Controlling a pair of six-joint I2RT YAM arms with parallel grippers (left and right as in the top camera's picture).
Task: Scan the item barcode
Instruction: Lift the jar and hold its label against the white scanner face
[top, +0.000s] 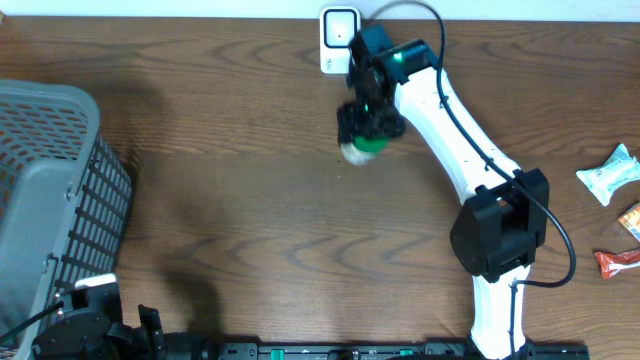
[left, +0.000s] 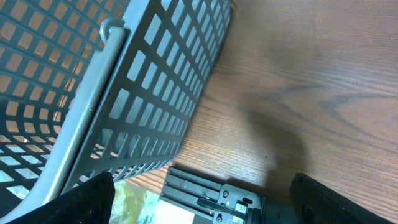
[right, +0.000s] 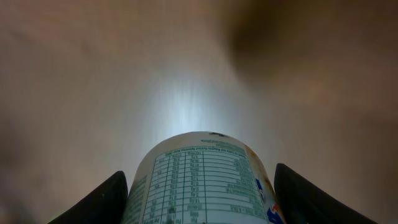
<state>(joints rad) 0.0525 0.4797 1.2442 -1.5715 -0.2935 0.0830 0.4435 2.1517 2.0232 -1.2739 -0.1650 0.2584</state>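
Observation:
The item is a white bottle with a green end (top: 362, 148), hanging just above the table at the back. My right gripper (top: 372, 122) is shut on it, a little in front of the white scanner (top: 339, 38) at the table's far edge. In the right wrist view the bottle (right: 202, 180) fills the space between the two dark fingers (right: 93, 202), and its printed nutrition table faces the camera. No barcode shows. My left gripper (left: 211, 202) stands open and holds nothing, high at the front left beside the basket.
A grey mesh basket (top: 50, 170) takes up the left side, and its wall (left: 155, 81) stands close to my left gripper. Snack packets (top: 610, 172) lie at the right edge. The left arm's base (top: 95, 320) is at the front left.

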